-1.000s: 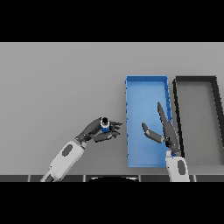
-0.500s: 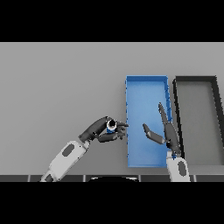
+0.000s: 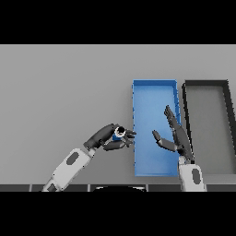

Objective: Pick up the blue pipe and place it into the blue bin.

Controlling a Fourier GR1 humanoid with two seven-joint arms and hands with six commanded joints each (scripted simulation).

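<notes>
The blue bin [image 3: 154, 97] holds nothing; the dark bin [image 3: 206, 85] beside it likewise. The blue pipe [image 3: 118, 134] sits pinched between the left hand's [image 3: 107, 137] curled fingers and thumb, just short of the blue bin's near wall. The right hand [image 3: 176, 137] hovers over the blue bin, fingers straight and spread.

No readable text or labels (no numbers either).
</notes>
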